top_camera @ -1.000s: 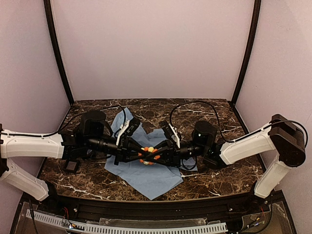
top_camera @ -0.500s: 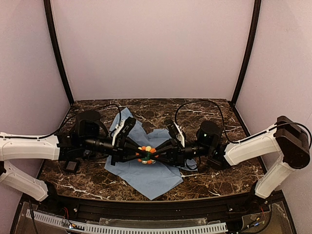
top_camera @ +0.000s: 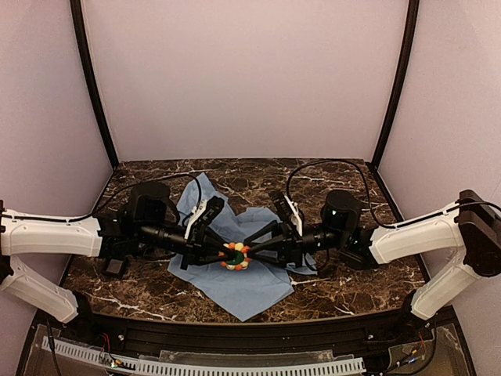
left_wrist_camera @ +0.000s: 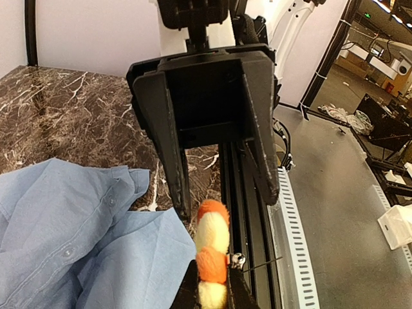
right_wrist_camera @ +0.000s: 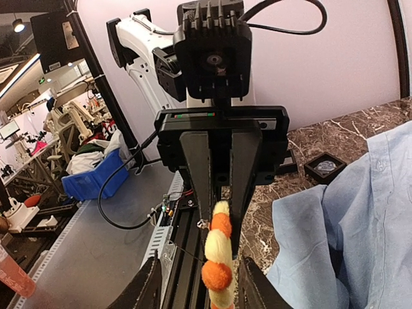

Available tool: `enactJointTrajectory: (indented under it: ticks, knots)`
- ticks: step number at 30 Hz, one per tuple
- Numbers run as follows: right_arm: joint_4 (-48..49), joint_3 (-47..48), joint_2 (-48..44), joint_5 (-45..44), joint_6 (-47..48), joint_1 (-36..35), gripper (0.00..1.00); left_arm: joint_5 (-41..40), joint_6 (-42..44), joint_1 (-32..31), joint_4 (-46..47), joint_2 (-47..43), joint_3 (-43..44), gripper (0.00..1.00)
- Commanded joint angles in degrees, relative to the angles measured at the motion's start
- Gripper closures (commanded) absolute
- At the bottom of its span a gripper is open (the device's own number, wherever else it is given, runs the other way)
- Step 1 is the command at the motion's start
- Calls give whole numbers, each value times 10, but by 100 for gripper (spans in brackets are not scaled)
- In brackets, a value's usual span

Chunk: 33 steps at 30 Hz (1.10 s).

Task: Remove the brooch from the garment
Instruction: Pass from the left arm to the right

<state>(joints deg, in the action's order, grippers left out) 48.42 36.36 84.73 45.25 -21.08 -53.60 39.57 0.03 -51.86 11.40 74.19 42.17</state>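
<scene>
The brooch (top_camera: 236, 256) is in the lower middle of the top view, just over the garment (top_camera: 235, 291), with a tool on each side. The left tool (right_wrist_camera: 221, 214) is pinched narrow on it. The right tool (left_wrist_camera: 225, 201) is spread wide around it and does not seem to touch it.

The brooch looks soft, fuzzy and very light (like little felt balls). A gentle pinch on the petals should hold it, and a hard squeeze could squash it. A thin bit like a pin (left_wrist_camera: 261, 262) sticks out and could catch the cloth. The garment is thin and floppy. It would likely lift too if the pin is in it, and I cannot tell if it is.

There is lots of free room above, and bare tabletop (top_camera: 344, 283) at the lower right. The tabletop's front edge is near, toward the bottom of the frame.
</scene>
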Motion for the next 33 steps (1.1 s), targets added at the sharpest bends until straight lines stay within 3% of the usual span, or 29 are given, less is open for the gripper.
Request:
enactJointTrajectory:
  ticks: [1, 5, 13, 18, 20, 23, 25, 28, 33]
  knots:
    - [-53, 18, 4, -10, 44, -9, 60, 3, 3, 4, -14, 13, 12, 99]
    - [-62, 31, 23, -16, 47, -13, 62, 6, 3, 4, -8, 9, 9, 99]
    - [-64, 37, 34, -14, 46, -13, 80, 7, 3, 4, -7, 5, 7, 99]
    - [-67, 39, 36, -18, 49, -12, 100, 10, 3, 4, -5, 3, 6, 99]
    - [-72, 39, 31, -24, 49, -12, 100, 8, 3, 4, -5, 1, 6, 93]
    - [-86, 37, 19, -32, 52, -10, 100, -7, 4, 4, -18, -9, 6, 66]
    - [-87, 35, 12, -30, 52, -9, 100, -19, 10, 4, -25, -20, 3, 55]
    - [-87, 33, 5, -28, 50, -8, 100, -32, 17, 4, -32, -32, 0, 49]
    - [-85, 33, 1, -20, 43, -5, 100, -51, 32, 4, -56, -28, 7, 48]
